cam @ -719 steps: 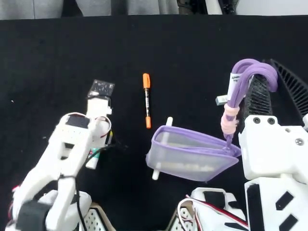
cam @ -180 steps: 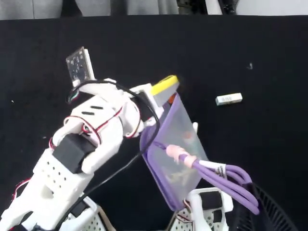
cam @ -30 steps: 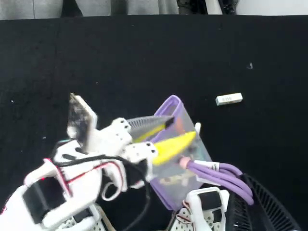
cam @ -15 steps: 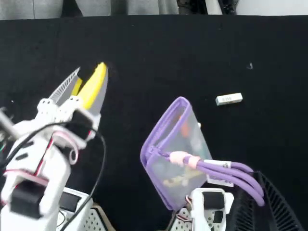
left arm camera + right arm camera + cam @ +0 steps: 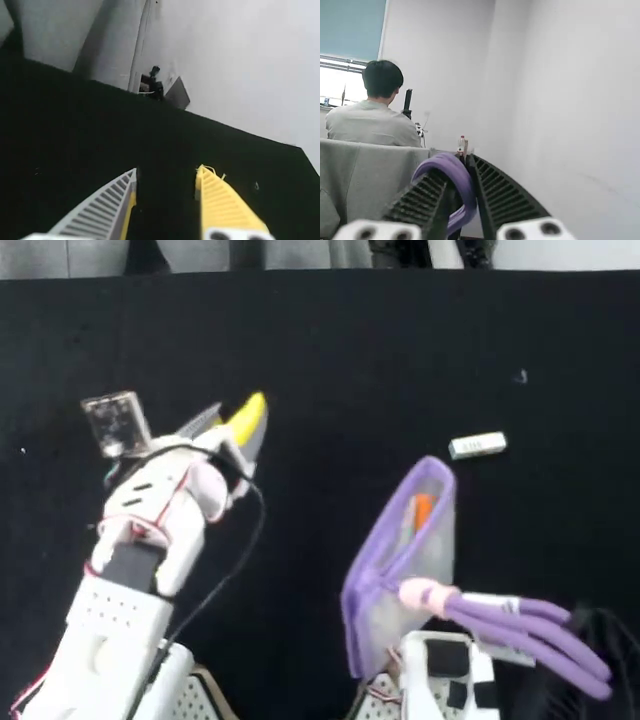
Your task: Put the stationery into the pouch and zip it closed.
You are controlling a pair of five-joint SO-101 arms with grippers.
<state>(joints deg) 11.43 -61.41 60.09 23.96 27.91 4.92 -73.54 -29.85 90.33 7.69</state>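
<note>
now the right gripper (image 5: 459,167) is clamping its black ribbed jaws on the looped purple cord strap (image 5: 505,618) and is holding the translucent purple zip pouch (image 5: 400,560) up on edge over the black cloth table (image 5: 350,330). a slim orange pen (image 5: 423,508) is showing through the wall near the pouch's upper end. the small white rectangular eraser (image 5: 477,446) is lying on the table just beyond the pouch, on the side away from the left gripper (image 5: 232,418). that gripper is hanging well apart from the pouch, with its yellow and grey jaws spread and nothing between them. judging by this, the eraser is the piece waiting to go in, so the step in hand is fetching it. doing it well probably means the left arm is passing over the pouch rather than brushing it. it is then coming down with the jaws straddling the eraser's narrow width and closing squarely so the slick block is not squirting out. the right arm should be holding the pouch steady with its mouth up. whether the zip is open i cannot tell, so that is worth checking before the drop.
</note>
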